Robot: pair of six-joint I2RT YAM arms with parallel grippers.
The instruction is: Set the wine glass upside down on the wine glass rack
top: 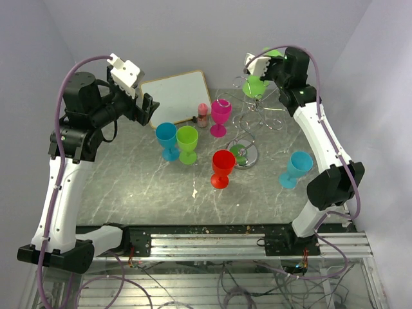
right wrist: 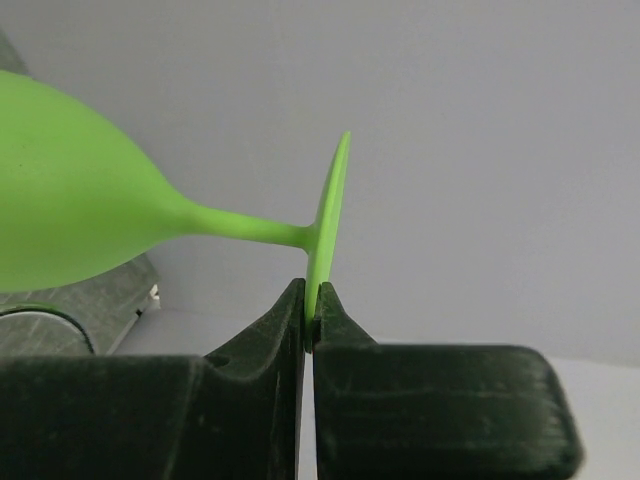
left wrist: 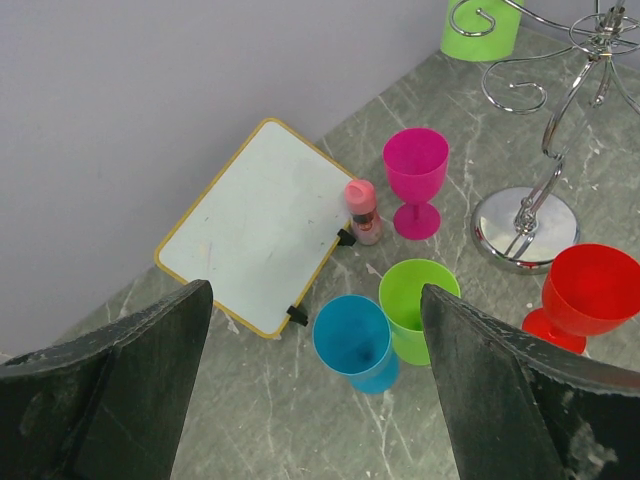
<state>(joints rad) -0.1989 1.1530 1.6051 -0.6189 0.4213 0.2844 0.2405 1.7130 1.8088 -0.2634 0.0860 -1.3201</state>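
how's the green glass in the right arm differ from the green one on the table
The held green glass is aloft by the rack, its foot pinched in the right gripper, jaws shut; the table green glass stands upright, untouched, beside the blue glass. Both are green, stemmed.

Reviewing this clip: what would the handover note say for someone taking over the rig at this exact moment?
Left gripper: open and empty, above the left part of the table.
Right gripper: shut on the foot's edge of the green wine glass.
The glass appears bowl-down at the upper arms of the wine glass rack, which is at the back right.
Done: glass lifted and brought inverted to the rack.
Left: seat the foot in a wire loop (cannot tell whether it is in one yet), then open the right gripper and back away.
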